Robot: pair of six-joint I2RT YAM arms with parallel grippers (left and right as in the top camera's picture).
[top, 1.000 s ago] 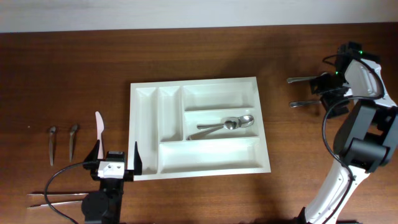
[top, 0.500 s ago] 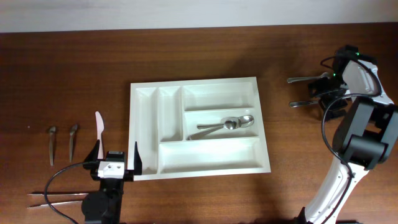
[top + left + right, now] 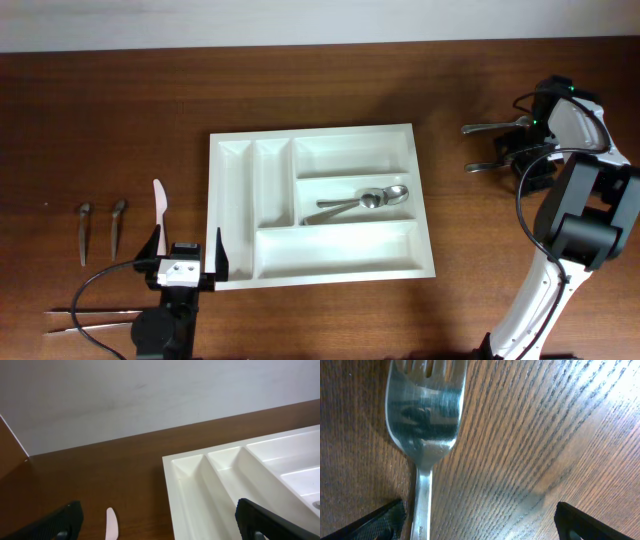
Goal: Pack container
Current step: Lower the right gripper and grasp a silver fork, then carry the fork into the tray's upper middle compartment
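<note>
The container point(image 3: 350, 158), a large white tray, lies flat in the middle of the counter point(image 3: 300, 90). Its long axis runs from 9 to 3 o'clock, with a very slight tilt. Two narrow compartments are at its 9 o'clock end and they run from 12 to 6 o'clock. Three wide compartments fill the rest, one behind another. Only the middle wide compartment has something in it: two metal spoons point(image 3: 360, 202), lying close together, with the bowls toward 3 o'clock. The left arm rises from the 6 o'clock edge of the counter. The left gripper point(image 3: 189, 244) is just at the container's corner at 7 o'clock and points toward 12 o'clock; its jaws are spread fully wide and there is nothing between them. In the left wrist view a white plastic utensil point(image 3: 112, 524) lies on the counter beside the tray. The right arm bends over the 3 o'clock side, well apart from the container. The right gripper point(image 3: 517, 147) is low over the counter, near two metal forks point(image 3: 488, 128) which lie parallel along the 9 to 3 o'clock line. Its jaws are also wide apart. In the right wrist view one fork point(image 3: 422, 415) lies on the wood between the fingertips point(image 3: 380, 520), near one of them, but it is not gripped.
</note>
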